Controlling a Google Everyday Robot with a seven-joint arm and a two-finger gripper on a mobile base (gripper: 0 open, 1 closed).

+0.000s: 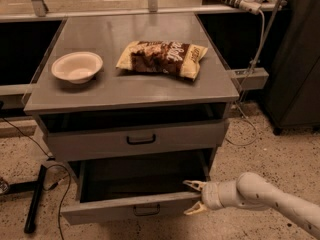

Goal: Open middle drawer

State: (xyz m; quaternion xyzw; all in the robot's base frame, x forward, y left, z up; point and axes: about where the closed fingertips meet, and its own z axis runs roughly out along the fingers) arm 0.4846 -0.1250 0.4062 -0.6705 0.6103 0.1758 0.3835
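The grey cabinet (125,91) has stacked drawers. The middle drawer (100,215) is pulled out well toward me; its dark inside shows empty and its black loop handle (146,210) faces front. The drawer above (90,145), also with a black handle, stands only slightly out. The lowest drawer is hidden under the open one. My gripper (192,199) is at the right end of the middle drawer's front, on a white arm coming from the lower right. Its fingers are spread, one over the drawer's inside, one in front of the front panel.
A white bowl (76,66) and a chip bag (162,57) lie on the cabinet top. A black pole (35,199) and cables lie on the speckled floor at the left. A dark cabinet (295,59) stands at the right, with a cable hanging beside it.
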